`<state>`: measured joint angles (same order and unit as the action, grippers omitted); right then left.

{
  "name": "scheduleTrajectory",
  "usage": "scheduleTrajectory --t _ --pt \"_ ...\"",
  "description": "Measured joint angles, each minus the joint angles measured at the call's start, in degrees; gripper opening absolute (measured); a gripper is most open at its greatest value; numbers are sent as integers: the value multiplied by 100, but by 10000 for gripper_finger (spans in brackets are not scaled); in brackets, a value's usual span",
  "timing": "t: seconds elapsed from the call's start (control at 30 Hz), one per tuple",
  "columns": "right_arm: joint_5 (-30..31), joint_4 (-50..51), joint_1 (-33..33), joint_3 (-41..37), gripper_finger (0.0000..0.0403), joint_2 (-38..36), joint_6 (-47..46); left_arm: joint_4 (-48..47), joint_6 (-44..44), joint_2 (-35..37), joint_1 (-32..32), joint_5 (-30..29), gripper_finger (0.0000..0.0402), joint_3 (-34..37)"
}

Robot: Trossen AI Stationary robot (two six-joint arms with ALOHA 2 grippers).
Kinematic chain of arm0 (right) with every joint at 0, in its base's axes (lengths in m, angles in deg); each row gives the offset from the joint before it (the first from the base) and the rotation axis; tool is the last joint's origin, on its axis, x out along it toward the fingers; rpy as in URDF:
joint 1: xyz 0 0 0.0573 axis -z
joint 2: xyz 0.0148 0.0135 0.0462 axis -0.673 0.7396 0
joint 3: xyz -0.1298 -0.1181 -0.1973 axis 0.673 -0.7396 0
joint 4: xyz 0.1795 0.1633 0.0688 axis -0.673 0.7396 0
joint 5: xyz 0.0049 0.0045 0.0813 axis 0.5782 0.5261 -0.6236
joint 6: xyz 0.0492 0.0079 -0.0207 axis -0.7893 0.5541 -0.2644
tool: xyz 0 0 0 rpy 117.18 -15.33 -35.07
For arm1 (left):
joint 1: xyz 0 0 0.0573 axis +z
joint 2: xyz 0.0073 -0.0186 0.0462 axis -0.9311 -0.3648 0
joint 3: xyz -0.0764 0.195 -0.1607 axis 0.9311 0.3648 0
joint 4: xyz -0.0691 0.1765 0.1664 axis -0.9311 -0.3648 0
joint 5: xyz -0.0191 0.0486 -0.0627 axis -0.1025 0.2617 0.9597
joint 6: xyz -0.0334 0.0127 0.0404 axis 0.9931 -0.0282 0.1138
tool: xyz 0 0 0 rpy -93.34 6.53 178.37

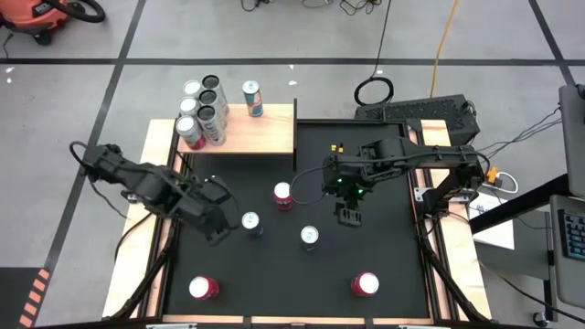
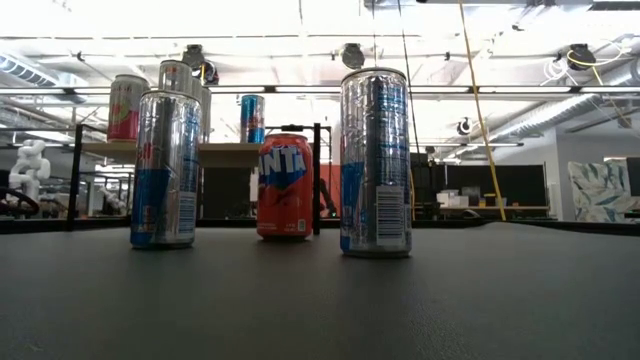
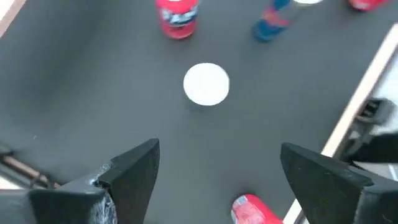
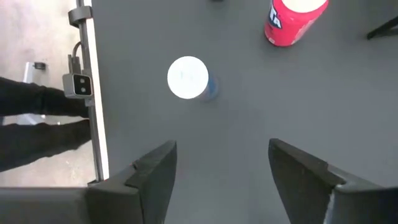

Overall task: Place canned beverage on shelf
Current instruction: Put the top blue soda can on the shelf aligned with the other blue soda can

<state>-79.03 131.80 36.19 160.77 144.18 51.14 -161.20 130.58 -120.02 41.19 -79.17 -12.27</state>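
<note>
Both arms hang over the mat with nothing in hand, so this is the reach for the next can: the right gripper (image 1: 350, 216) has its fingers spread wide and empty, the left gripper (image 1: 218, 234) likewise wide apart. The nearest silver can (image 1: 310, 237) stands upright on the mat just beside the right gripper, towards the front edge, untouched. Next, I'd say, the left arm must centre over the silver can just ahead of its own gripper, drop, close, then carry it to the shelf (image 1: 265, 132) at the back left, where cans already stand
</note>
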Motion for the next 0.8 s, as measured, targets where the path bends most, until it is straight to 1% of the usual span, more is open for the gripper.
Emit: scheduleTrajectory --t 0.17,0.27,0.37,0.43,0.6,0.7,0.8 --pt "-2 17 0 0 231 0 -111 204 117 -121 276 89 338 421" --pt "-52 132 -2 0 231 0 -273 267 419 -179 349 88 338 482" --pt "-124 342 -63 -2 231 -51 -360 522 853 -209 409 424 340 669" --pt "-83 359 -96 0 231 -84 -362 636 1121 -211 450 468 346 779" --pt "312 264 -211 0 231 -196 -506 855 1239 -209 503 432 369 778" --pt "463 262 -264 0 231 -240 -511 764 1225 -209 544 204 381 778" --pt "569 307 -264 0 231 -259 -459 795 931 -207 619 -36 384 778"
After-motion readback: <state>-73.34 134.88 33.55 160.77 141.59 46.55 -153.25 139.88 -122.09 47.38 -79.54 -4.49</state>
